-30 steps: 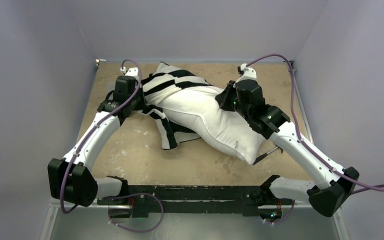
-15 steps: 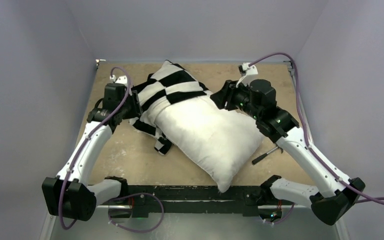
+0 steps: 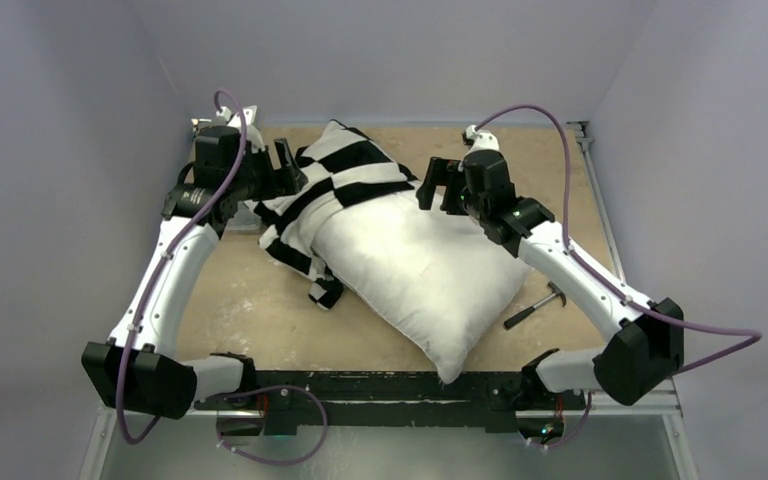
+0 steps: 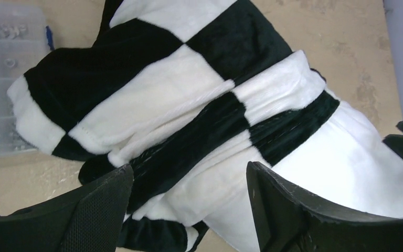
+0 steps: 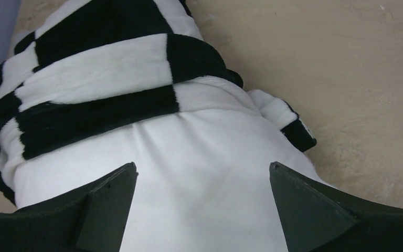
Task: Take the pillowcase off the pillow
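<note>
ITEM 1 – pillowcase (image 3: 338, 172), qty 1: b/w checkerboard cover, plush nap, bunched in folds over the 11 o'clock end of the pillow, w/ a loose tail trailing down to the tabletop (image 3: 250, 310) at approx. 8 o'clock of that end. Handling (judged): limp, light, no stiffness; nap prob. clings to the stuffing fabric, so likely drags rather than slides. Best hold: the far closed corner at 12 o'clock or the thick rolled hem band, pinching cover only, not the cushion under it. ITEM 2 – pillow (image 3: 425, 275), qty 1: plain white, plump, lying diagonal 11-to-5 o'clock across mid-tabletop, mostly bare, near corner at the front edge. Handling (judged): bulky but light, squashes under a pinch, prob. follows the cover unless pinned; hold at bare white flank near the hem. ITEM 3 – left tool (image 4: 188, 170), qty 1: released, jaws spread wide, poised over the checkered folds at the pillow's 10 o'clock side, nothing gripped. ITEM 4 – right tool (image 5: 203, 168), qty 1: released likewise, jaws wide, above the white/checkered boundary at the 1 o'clock side, gripping nothing. MISC: small hammer-like implement (image 3: 534, 307), qty 1, on tabletop at 4 o'clock of pillow, just beside it; clear compartment box (image 4: 0, 79), qty 1, at 9 o'clock in left wrist view, contents too small to ID.
</note>
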`<state>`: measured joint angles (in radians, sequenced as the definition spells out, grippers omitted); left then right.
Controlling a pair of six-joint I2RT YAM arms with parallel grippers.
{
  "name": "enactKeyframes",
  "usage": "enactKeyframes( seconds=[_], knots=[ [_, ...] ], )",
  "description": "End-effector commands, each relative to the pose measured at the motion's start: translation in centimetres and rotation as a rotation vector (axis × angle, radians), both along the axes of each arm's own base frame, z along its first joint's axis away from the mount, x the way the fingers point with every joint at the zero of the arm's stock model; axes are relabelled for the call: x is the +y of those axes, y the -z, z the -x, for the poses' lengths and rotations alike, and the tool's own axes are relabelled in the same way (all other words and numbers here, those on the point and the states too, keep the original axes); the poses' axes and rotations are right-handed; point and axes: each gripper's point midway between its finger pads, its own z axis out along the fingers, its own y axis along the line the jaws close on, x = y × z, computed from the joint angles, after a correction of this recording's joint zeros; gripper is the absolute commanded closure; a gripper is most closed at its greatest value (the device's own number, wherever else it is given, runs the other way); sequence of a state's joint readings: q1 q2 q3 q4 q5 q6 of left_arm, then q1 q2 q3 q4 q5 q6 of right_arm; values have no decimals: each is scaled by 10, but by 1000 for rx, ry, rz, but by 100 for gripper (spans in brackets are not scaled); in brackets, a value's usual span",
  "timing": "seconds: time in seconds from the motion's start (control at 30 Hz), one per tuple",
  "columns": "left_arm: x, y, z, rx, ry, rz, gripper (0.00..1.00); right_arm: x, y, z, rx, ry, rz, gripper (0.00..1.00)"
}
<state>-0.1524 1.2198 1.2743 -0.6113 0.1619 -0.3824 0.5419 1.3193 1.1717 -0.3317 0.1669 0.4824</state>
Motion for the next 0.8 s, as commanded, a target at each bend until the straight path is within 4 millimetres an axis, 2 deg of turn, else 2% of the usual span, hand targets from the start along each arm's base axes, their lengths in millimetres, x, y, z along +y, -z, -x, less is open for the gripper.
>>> enactKeyframes(
  seconds=[0.0, 0.1, 0.23, 0.33, 0.43, 0.47, 0.53, 0.63, 0.7, 0.73, 0.77],
  knots=[
    [-10, -22, -24, -54, 72, -11, 23, 5, 19, -10, 23, -8, -11, 1],
    [-17, -23, -40, -57, 101, -37, 23, 16, 49, -5, 78, -69, -8, 1],
    [-34, -22, -55, -69, 140, -100, 23, 18, 78, -10, 101, -65, 12, 1],
    [-47, -19, -66, -83, 153, -180, 23, 27, 103, -4, 150, -121, 7, 1],
    [-67, -16, -77, -91, 194, -231, 23, 41, 110, 6, 154, -190, -19, 4],
    [-74, -14, -81, -95, 209, -251, 23, 44, 110, 10, 151, -210, -26, 9],
    [-88, -11, -87, -104, 245, -290, 23, 51, 108, 15, 135, -252, -35, 29],
    [-110, -2, -94, -106, 311, -322, 23, 59, 96, 20, 93, -269, -28, 65],
    [-123, 6, -100, -99, 360, -339, 23, 65, 84, 22, 60, -253, -17, 93],
    [-128, 11, -102, -89, 377, -346, 23, 68, 78, 22, 46, -236, -10, 100],
    [-133, 14, -103, -84, 399, -349, 23, 70, 71, 22, 28, -221, -7, 100]
  ],
)
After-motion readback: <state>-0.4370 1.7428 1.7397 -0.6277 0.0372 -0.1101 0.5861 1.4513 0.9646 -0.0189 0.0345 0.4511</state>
